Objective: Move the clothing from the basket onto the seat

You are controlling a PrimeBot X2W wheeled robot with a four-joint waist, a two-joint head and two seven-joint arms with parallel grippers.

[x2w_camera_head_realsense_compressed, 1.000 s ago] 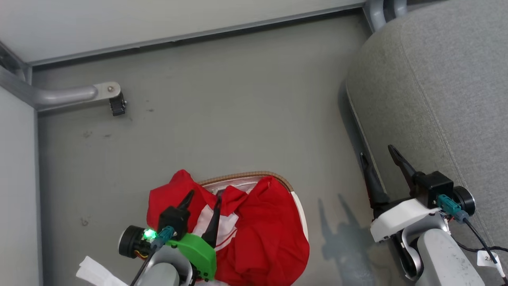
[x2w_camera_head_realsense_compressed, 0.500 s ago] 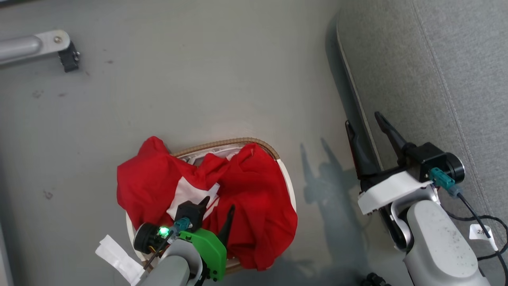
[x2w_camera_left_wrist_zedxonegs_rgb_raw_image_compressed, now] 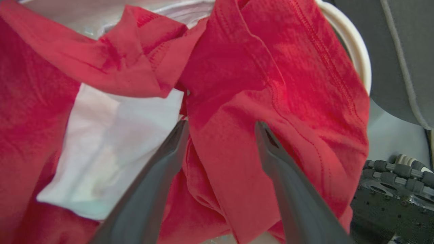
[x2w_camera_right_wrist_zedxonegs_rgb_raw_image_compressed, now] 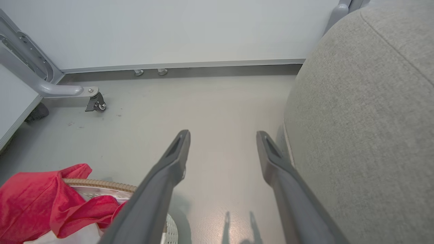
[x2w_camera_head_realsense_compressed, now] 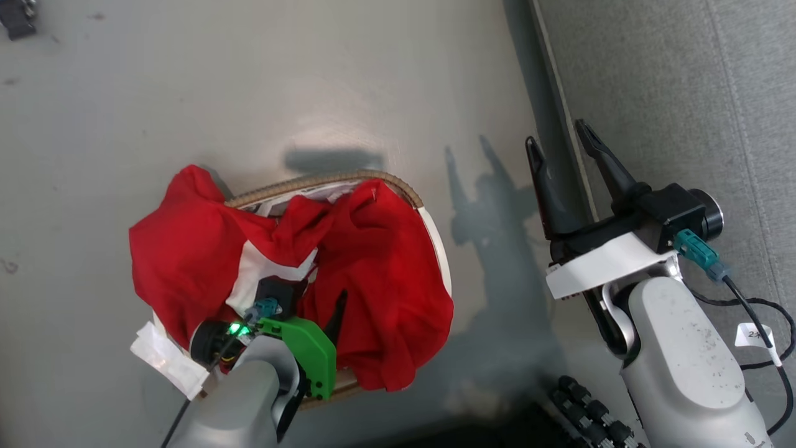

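Now left end effector (x2w_camera_left_wrist_zedxonegs_rgb_raw_image_compressed: 221, 123) spread over clothing (x2w_camera_left_wrist_zedxonegs_rgb_raw_image_compressed: 237, 67) in basket (x2w_camera_head_realsense_compressed: 323, 180), gripping nothing; right end effector (x2w_camera_head_realsense_compressed: 556, 134) spread, empty, beside seat (x2w_camera_head_realsense_compressed: 671, 93).

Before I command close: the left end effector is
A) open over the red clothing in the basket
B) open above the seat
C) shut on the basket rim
A: the left end effector is open, fingers spread over the clothing in the basket.

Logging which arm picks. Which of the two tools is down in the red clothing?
The left tool, green-backed: its open fingers straddle a fold of the clothing in the basket. The right tool hangs open over bare floor beside the seat.
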